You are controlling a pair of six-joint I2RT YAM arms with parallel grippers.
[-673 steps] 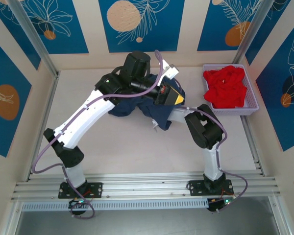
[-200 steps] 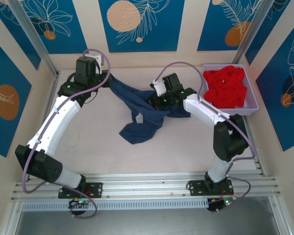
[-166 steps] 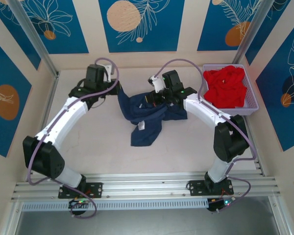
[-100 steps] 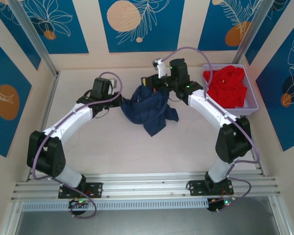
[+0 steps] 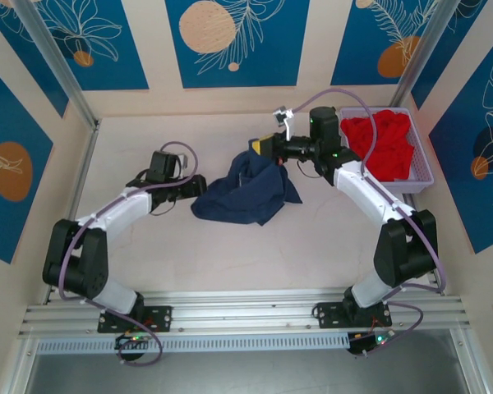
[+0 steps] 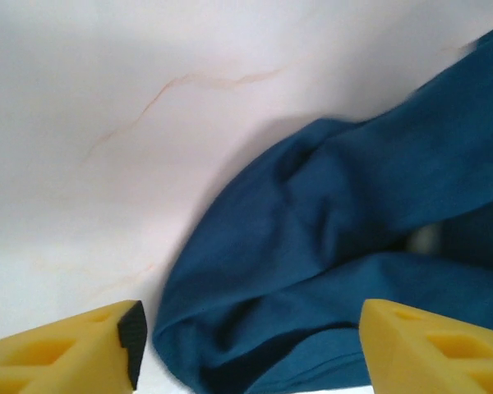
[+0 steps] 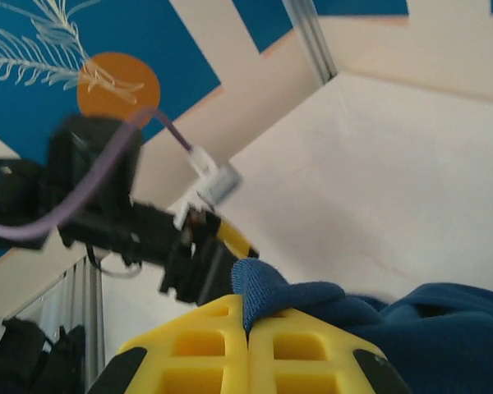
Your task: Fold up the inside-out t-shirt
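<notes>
Blue leaf-patterned panels wall in the pale worktop (image 5: 156,271), and the dark navy t-shirt (image 5: 246,197) lies bunched in a loose heap near its middle. A second ago it was strung out between the two arms. Now the left hand (image 5: 195,184) has let go: its yellow fingers (image 6: 90,349) stand apart, low over the worktop, with the shirt's near edge just ahead of them and nothing between them. The right hand (image 5: 263,150) is still clenched on a small fold of navy cloth and holds it near the middle of the worktop, toward the back, well short of the basket (image 5: 423,182) that holds the red garment (image 5: 382,144). From that pinch the shirt hangs down and spreads onto the worktop.

To my eye that means the spreading is still going on. The shirt is less flat than it was, so no fold can start yet. I would guess the left hand needs a fresh hold on a better edge or corner.

A good deal is hard to read. I cannot make out the collar, the sleeves or the hem in the heap, nor which part the right hand grips. No tag is clear; a pale blur amid the cloth in the left wrist view could be one, or not. Whether seams face outward is too fine to see.
</notes>
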